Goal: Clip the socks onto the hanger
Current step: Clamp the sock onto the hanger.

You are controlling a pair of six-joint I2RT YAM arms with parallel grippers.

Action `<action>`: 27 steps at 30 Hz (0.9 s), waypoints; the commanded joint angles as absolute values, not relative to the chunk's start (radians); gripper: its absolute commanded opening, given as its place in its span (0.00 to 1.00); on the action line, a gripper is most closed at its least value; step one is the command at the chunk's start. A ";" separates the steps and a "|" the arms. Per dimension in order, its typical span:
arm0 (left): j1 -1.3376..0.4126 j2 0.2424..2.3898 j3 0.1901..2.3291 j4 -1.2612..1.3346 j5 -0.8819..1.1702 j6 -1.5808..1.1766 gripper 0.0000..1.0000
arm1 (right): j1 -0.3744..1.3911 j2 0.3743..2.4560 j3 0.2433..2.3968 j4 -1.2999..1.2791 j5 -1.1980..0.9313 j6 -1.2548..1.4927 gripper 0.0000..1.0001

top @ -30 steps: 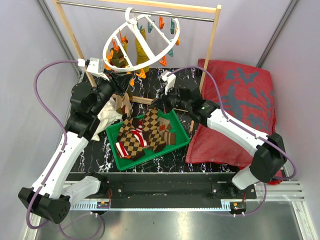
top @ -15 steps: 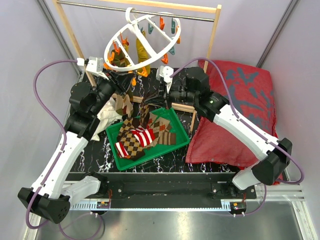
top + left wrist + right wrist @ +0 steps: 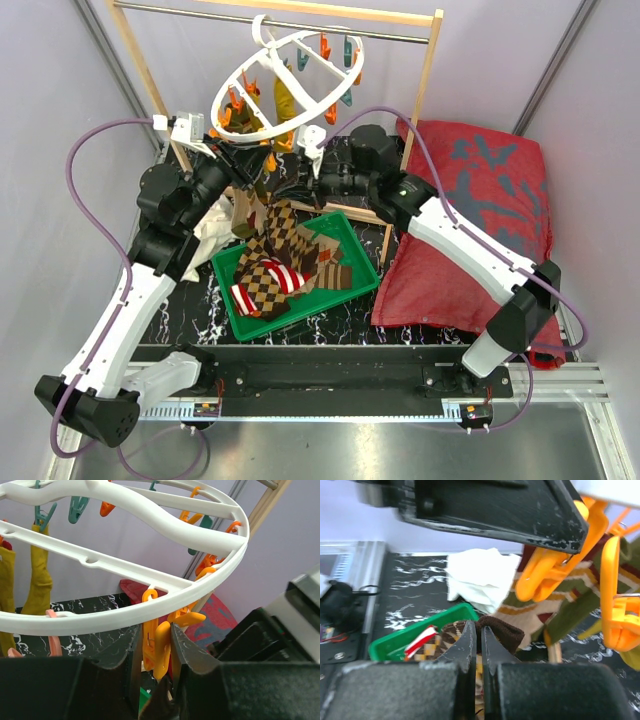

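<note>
OK, left pincer (image 3: pixel 156 631) sits narrow, pinching one orange clip (image 3: pixel 161 655) that hangs off the near rim of the hanger (image 3: pixel 125 618). Fingers touch it on both sides; can't tell if the clip mouth is sprung apart. Right pincer (image 3: pixel 479 628) is closed tight on the brown cuff of an argyle sock (image 3: pixel 281 228). Sock dangles w/ long axis vertical, cuff up, toe end down over the green tray (image 3: pixel 415 632), where the other socks (image 3: pixel 272 282) lie heaped, approx 6 o'clock of the hanger in top view. Key relation: in top view the clip is at approx 10 o'clock from right pincer, near but apart. In right wrist view it shows at 1-2 o'clock above the tips, so prob higher too. My read: next move = R arm lifts cuff toward 10 o'clock into the clip mouth. L arm is nearer the clip and already on it, R arm has the sock. Cuff bulges out at 3 o'clock side of the tips, so some fabric is free for the clip to bite. Olive-yellow socks (image 3: pixel 40 580) hang clipped at the far side of the ring.
</note>
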State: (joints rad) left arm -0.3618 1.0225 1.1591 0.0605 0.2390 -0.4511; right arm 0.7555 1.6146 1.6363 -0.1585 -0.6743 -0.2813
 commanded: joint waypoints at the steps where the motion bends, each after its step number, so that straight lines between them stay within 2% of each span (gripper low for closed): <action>1: -0.393 1.005 1.201 0.123 0.218 -0.471 0.00 | 0.807 1.609 1.646 -0.071 -0.441 -0.331 0.00; 15: -0.465 1.009 1.200 0.060 0.023 -0.354 0.00 | 0.848 1.574 1.574 0.057 -0.275 -0.391 0.00; 27: -0.495 1.017 1.201 0.052 -0.060 -0.301 0.00 | 0.856 1.528 1.548 0.091 -0.294 -0.393 0.00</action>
